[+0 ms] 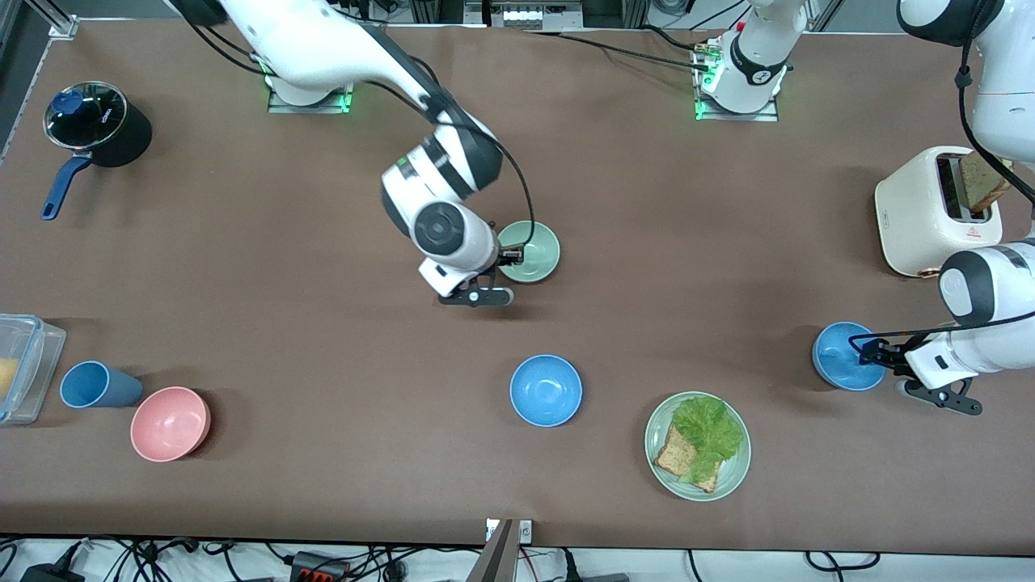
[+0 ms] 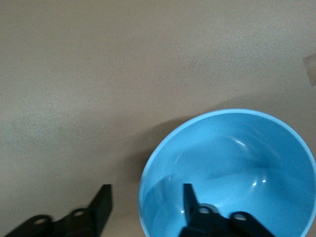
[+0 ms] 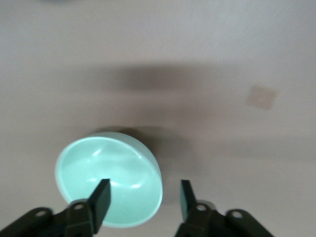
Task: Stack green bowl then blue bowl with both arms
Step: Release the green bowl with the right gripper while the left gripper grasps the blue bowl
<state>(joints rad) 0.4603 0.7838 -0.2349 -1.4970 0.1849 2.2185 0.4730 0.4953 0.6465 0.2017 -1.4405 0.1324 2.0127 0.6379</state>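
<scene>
I see even, bright overhead light on the brown surface (image 1: 323, 339); shadows are soft and short, pooling just beside the pink bowl (image 1: 170, 423) and toaster (image 1: 938, 212). In the right wrist view the green bowl (image 3: 111, 185) looks washed out and soft, with a smeared shadow band above it. Small glints show inside the blue bowl (image 2: 232, 168).

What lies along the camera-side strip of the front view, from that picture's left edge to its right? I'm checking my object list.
Clear container → blue cup → pink bowl → blue bowl → plate with bread and lettuce.
</scene>
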